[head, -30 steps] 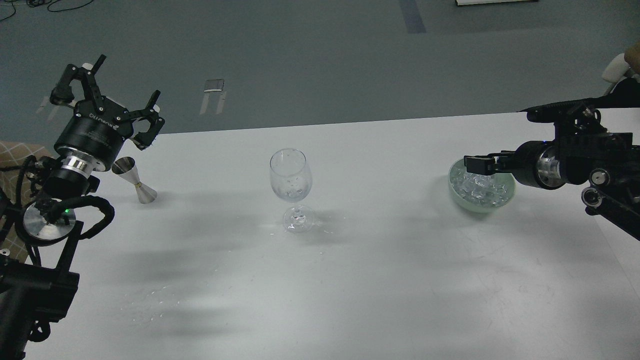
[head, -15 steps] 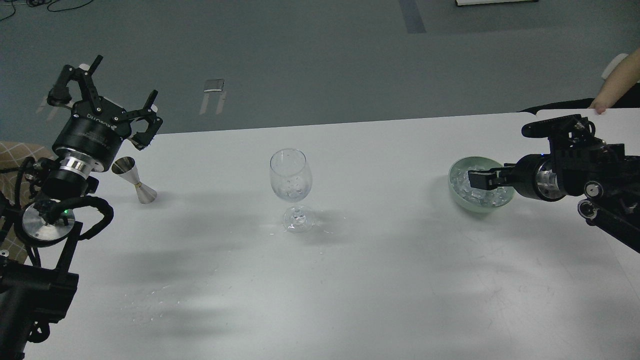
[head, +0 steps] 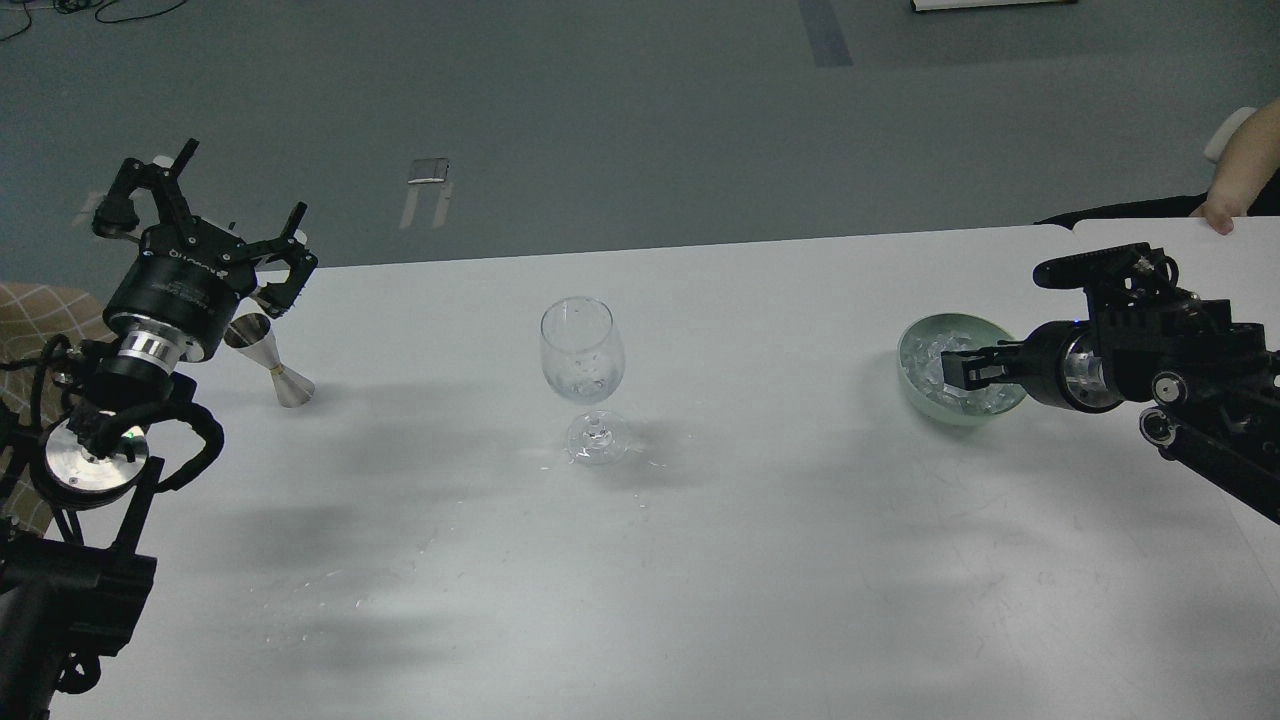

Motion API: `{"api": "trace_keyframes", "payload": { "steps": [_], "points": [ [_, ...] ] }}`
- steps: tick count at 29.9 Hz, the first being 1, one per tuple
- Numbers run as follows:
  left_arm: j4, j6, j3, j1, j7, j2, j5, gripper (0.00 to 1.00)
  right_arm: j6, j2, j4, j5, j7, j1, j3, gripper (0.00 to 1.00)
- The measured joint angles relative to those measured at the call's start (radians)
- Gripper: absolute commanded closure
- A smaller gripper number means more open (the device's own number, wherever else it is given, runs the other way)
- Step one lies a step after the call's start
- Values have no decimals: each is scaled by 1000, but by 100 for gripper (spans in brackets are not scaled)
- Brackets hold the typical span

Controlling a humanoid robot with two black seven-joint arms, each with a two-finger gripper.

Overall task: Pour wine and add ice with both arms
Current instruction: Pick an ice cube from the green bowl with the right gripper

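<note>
right hand (head: 955, 368) | fingers' spread cannot be told | ice (head: 935, 352) directly under its tip, in bowl (head: 915, 385) | left hand (head: 205, 225) spread, far off

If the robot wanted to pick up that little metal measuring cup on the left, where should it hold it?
Probably at the narrow waist of the metal measuring cup, where its two cones meet. It stands upright on the table, so the left end effector, open just above it, would best come down from above with its fingers either side of that waist.
</note>
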Motion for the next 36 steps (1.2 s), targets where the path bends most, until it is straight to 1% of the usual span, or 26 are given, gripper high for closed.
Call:
{"api": "trace_keyframes", "payload": {
  "steps": [4,7,8,12,14,20,22,30,36],
  "points": [
    [2,0,-1,0,0,2,-5,2,0,18,-3,-8,-12,1,-2,38],
    [3,0,-1,0,1,2,-5,2,-1,25,-12,-11,-16,5,-2,44],
    [3,0,-1,0,1,2,-5,2,-1,28,-15,-11,-17,6,-2,48],
    [5,0,-1,0,1,2,-5,2,-1,31,-22,-11,-18,8,-2,56],
    [9,-1,-1,0,1,2,-5,2,-1,31,-23,-11,-18,8,-2,58],
    [29,-15,-1,0,1,2,-5,2,0,29,-23,-11,-18,7,-3,58],
    [38,-22,-1,0,0,2,-5,2,0,29,-23,-10,-18,7,-3,60],
    [45,-25,-3,-1,0,3,-5,2,-1,26,-23,-6,-18,7,-3,64],
    [45,-25,-8,-2,0,4,-5,2,-1,24,-20,-2,-18,8,-2,65]
  ]
}}
